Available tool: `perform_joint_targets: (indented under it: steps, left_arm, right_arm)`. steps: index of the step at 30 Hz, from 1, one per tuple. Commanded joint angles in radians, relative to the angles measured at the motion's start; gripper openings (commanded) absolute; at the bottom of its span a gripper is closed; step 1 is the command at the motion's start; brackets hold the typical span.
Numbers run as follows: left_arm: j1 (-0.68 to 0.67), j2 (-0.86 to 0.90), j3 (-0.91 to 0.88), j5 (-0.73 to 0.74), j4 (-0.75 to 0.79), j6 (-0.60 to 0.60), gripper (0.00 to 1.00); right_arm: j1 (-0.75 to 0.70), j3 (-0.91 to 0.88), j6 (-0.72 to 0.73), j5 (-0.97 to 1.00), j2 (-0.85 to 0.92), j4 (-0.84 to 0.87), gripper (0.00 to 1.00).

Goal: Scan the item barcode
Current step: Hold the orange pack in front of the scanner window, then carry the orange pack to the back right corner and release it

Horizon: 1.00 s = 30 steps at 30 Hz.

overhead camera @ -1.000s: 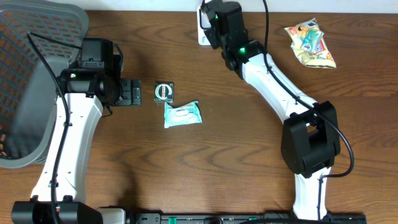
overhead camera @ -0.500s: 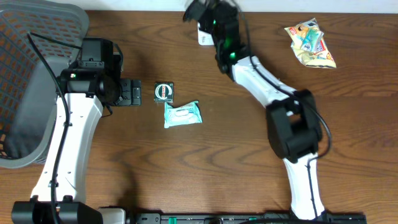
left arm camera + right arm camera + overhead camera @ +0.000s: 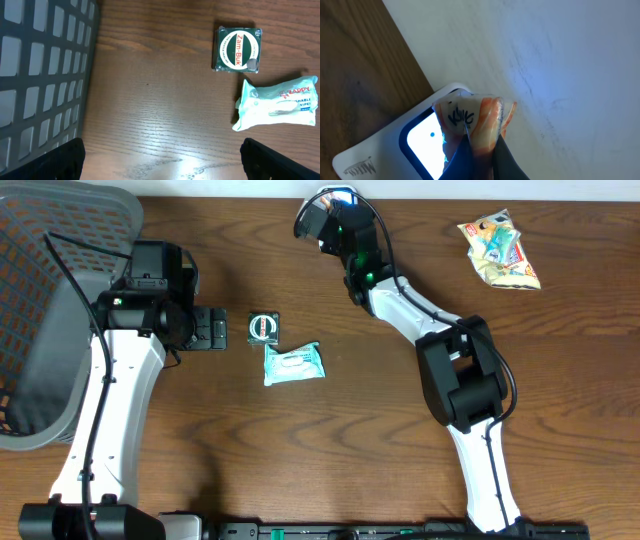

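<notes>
Orange packet [image 3: 481, 117] is hanging clamped in the right tool [image 3: 481, 145], facing the scanner [image 3: 417, 145] just past its tips, guessing for the barcode.

Wood table [image 3: 330, 440]: grey mesh basket [image 3: 40, 300] at the far left edge. Square green Zam-Buk tin [image 3: 263, 327] left of centre, label up. White-teal wipes pack [image 3: 292, 364] just beside it on the near side, tilted, not touching. Crumpled yellow snack bag [image 3: 500, 248] in the far right corner, well apart from both.
</notes>
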Motion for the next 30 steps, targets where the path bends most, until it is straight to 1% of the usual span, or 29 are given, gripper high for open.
perform_joint_targets:
  steps: [1, 9, 11, 15, 18, 23, 26, 30]
  left_arm:
    - [0.0, 0.006, -0.007, -0.009, -0.001, 0.006, 0.98]
    - [0.0, 0.006, -0.007, -0.009, -0.001, 0.006, 0.98]
    - [0.0, 0.006, -0.007, -0.009, -0.001, 0.006, 0.98]
    - [0.0, 0.006, -0.007, -0.009, -0.001, 0.006, 0.98]
    - [0.0, 0.006, -0.007, -0.009, -0.001, 0.006, 0.98]
    - [0.0, 0.006, -0.007, -0.009, -0.001, 0.006, 0.98]
    - [0.0, 0.006, -0.007, -0.009, -0.001, 0.006, 0.98]
    - [0.0, 0.006, -0.007, -0.009, -0.001, 0.006, 0.97]
  right_arm:
    - [-0.018, 0.01, 0.029, -0.023, -0.005, -0.003, 0.01]
    - [-0.035, 0.01, 0.046, -0.007, -0.005, -0.001, 0.01]
    - [-0.035, 0.01, 0.085, 0.008, -0.006, 0.007, 0.01]
    - [-0.042, 0.01, 0.14, 0.119, -0.008, 0.046, 0.01]
    - [-0.059, 0.011, 0.238, 0.223, -0.014, 0.084, 0.01]
    - [-0.11, 0.011, 0.397, 0.348, -0.054, 0.052, 0.01]
    - [-0.154, 0.011, 0.487, 0.353, -0.101, -0.038, 0.01]
    - [-0.235, 0.011, 0.686, 0.334, -0.172, -0.186, 0.01]
